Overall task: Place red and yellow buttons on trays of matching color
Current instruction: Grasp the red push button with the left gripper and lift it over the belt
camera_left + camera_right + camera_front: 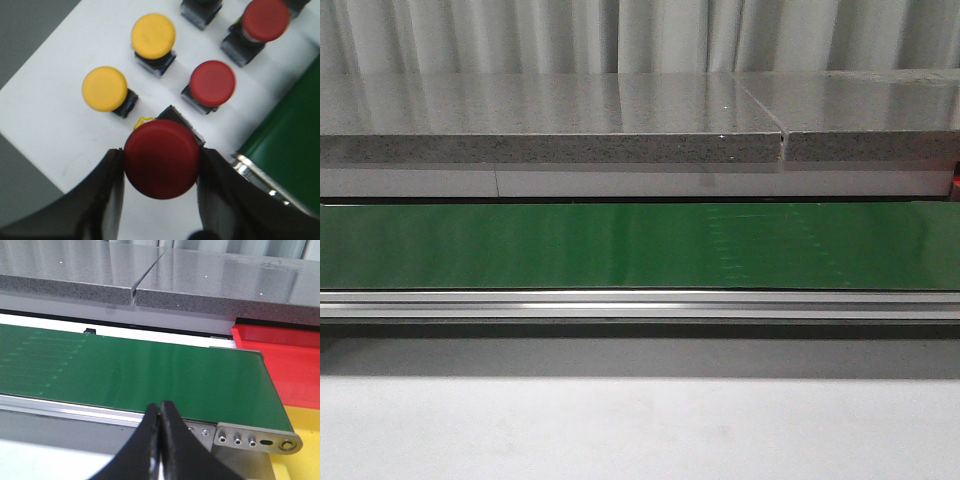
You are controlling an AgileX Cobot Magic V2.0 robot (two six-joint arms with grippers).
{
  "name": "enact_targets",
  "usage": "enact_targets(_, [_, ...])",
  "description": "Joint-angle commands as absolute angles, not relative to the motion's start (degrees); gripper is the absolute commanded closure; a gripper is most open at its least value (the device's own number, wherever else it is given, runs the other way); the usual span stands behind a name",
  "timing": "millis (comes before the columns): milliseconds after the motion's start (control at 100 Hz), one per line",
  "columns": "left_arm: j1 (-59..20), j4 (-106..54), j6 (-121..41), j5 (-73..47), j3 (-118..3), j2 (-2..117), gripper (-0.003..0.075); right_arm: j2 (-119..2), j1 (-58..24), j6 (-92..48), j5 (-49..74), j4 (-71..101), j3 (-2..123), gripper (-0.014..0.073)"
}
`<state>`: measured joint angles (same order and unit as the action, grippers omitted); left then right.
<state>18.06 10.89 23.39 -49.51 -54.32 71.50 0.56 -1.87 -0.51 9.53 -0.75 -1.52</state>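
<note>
Green conveyor belt (pixel 620 245) fronts a grey speckled stone slab (pixel 550 120).

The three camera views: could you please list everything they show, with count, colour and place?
Red buttons: three, red; one between the left gripper's fingers, two more on the white surface beyond it.
Yellow buttons: two, yellow; side by side on the white surface.
Other button bases: two, dark; cut off at the edge of the left wrist view, cap colour hidden.
Conveyor belt: one, green; across the front view.
Red tray: one, red; past the belt's end.
Yellow tray: one, yellow; next to the red tray.
Stone slabs: two, grey speckled; behind the belt.
Left gripper: black, shut on a red button.
Right gripper: black, fingers shut, empty.
</note>
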Motion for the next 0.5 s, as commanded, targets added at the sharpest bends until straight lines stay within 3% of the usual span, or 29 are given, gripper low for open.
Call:
enact_targets(0, [18.13, 7.06, 18.41, -49.32, -59.17, 69.26, 0.0739, 1.41, -1.93, -0.60, 4.89, -1.31, -0.95, 0.0662])
enact_targets(240, [17.76, -2.71, 8.66, -50.98, -64.52, 70.43, 0.0739, 1.41, -1.93, -0.60, 4.89, -1.31, -0.95, 0.0662])
enact_targets(490, [11.88, -2.39, 7.69, -50.36, -65.02, 74.52, 0.0739, 1.41, -1.93, -0.60, 4.89, -1.31, -0.95, 0.0662])
